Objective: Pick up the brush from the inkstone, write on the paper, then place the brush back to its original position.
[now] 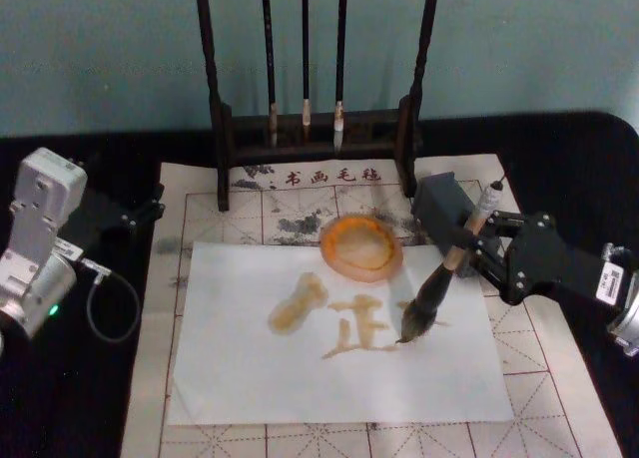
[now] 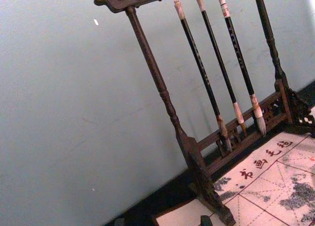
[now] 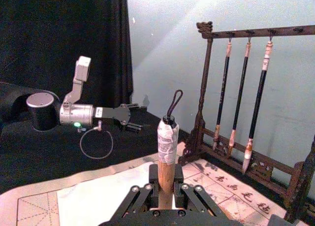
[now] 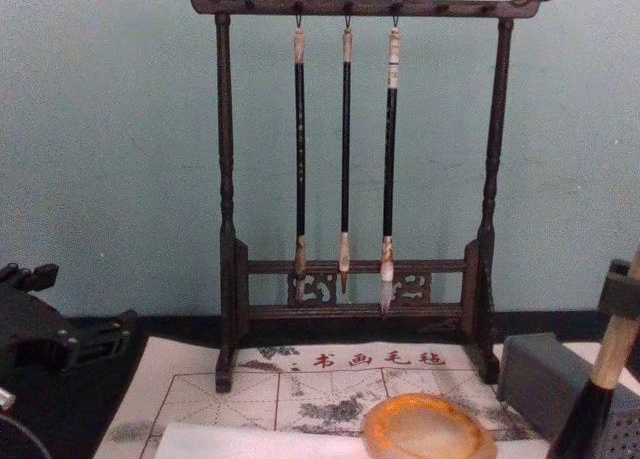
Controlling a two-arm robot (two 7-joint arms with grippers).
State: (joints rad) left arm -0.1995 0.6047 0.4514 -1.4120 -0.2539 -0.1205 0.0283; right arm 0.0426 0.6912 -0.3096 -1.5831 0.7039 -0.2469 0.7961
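The right gripper [image 3: 166,184] pinches the brush [image 1: 437,293] by its tan handle, and the frame edge cuts off the gripper's base. The tilted tuft's tip meets the paper [image 1: 250,378] beside brown strokes, near the inkstone [image 1: 361,246]. The left gripper [image 1: 143,213] rests at the table's left.

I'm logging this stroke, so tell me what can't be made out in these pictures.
Chest view: the bottom edge cuts off the tuft of the brush and the strokes on the paper.
Right wrist view: the right pincer, shut on the handle, hides the tuft below it.
Head view: from above, whether the tuft touches the paper is unclear; brush and pincer cover part of the grey block.
The left pincer rests parked beside the mat.
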